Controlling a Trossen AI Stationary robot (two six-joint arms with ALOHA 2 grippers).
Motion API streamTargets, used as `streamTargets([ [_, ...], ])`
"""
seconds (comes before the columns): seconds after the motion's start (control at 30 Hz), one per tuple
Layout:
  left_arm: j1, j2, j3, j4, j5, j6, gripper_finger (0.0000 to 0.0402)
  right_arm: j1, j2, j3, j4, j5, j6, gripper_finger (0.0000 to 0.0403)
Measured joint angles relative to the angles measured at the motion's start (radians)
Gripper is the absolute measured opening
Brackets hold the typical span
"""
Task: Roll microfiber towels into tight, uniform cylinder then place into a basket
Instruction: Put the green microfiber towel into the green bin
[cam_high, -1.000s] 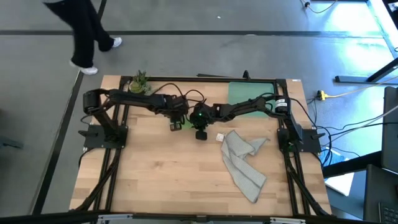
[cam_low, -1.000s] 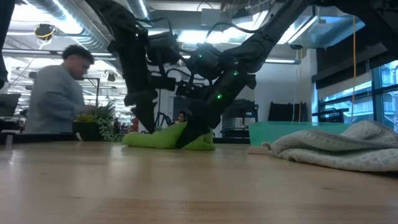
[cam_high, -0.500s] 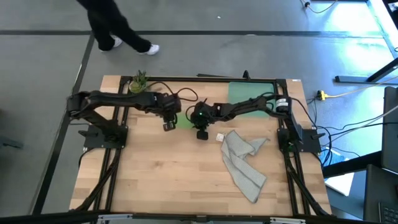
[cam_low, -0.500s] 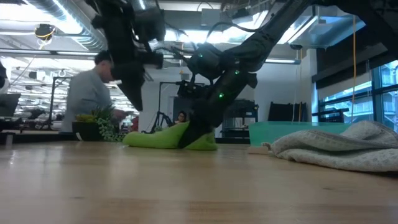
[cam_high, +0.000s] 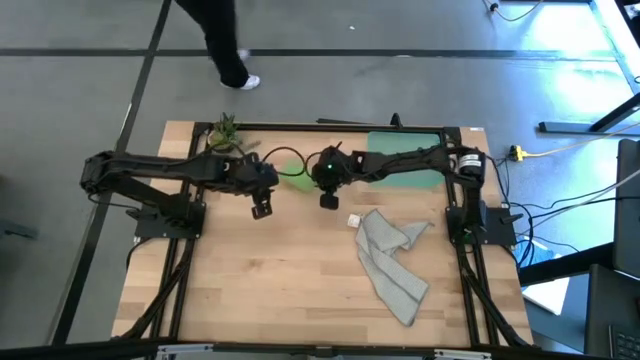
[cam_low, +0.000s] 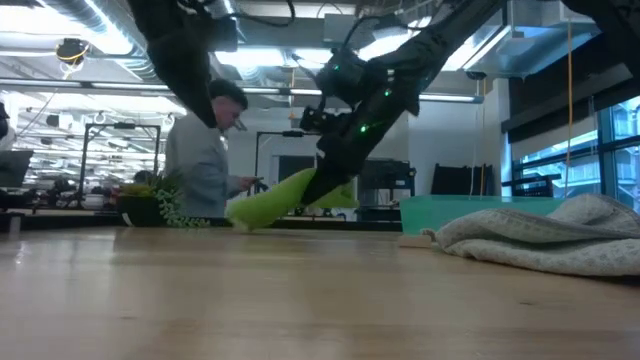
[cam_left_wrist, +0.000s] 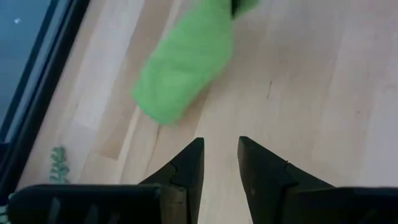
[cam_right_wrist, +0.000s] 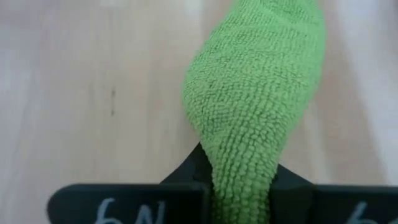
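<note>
- Green towel (cam_high: 292, 165): rolled, clamped at one end in the right gripper (cam_high: 327, 172), lifted near the bench's far edge; not yet in the basket (cam_high: 405, 160) at the far right corner.
- Grey towel (cam_high: 390, 262): unrolled, crumpled towards the right edge.
- Left gripper (cam_high: 261, 209): empty, fingers slightly apart, raised well above the roll, to its left.
- Low view alone showed the roll (cam_low: 285, 197) tilted, its lower end near the bench.
- Right wrist view showed the pinch (cam_right_wrist: 245, 180).

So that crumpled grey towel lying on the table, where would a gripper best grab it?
Probably at the raised, bunched fold of the grey towel near its basket-side end, coming straight down from above. The low view shows that part humped above the table, giving fingers something to pinch, while its long tail lies flat against the wood.
</note>
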Motion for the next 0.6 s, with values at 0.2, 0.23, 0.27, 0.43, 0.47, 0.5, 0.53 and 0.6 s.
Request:
streamTargets([
  [0.2, -0.063, -0.024, 0.0, -0.013, -0.032, -0.044, 0.0094, -0.029, -0.082, 0.002, -0.098, 0.033, -0.005, 0.0031],
  [0.23, -0.072, -0.024, 0.0, -0.013, -0.04, -0.049, 0.0094, -0.033, -0.098, 0.002, -0.115, 0.033, -0.009, 0.0031],
  [0.27, -0.08, -0.024, 0.0, -0.016, -0.047, -0.059, 0.0094, -0.036, -0.113, 0.002, -0.131, 0.033, -0.011, 0.0031],
  [0.43, -0.099, -0.024, 0.0, -0.021, -0.055, -0.07, 0.0094, -0.048, -0.193, 0.003, -0.228, 0.092, -0.029, 0.0031],
  [0.47, -0.102, -0.024, 0.0, -0.021, -0.057, -0.07, 0.0094, -0.049, -0.209, 0.003, -0.253, 0.116, -0.032, 0.0031],
  [0.5, -0.103, -0.024, 0.0, -0.021, -0.058, -0.07, 0.0094, -0.049, -0.225, 0.003, -0.273, 0.138, -0.035, 0.0031],
  [0.53, -0.103, -0.024, 0.0, -0.021, -0.062, -0.071, 0.0094, -0.049, -0.241, 0.003, -0.286, 0.154, -0.039, 0.0031],
  [0.6, -0.103, -0.024, 0.0, -0.021, -0.071, -0.071, 0.0094, -0.05, -0.276, 0.003, -0.317, 0.171, -0.055, 0.0031],
])
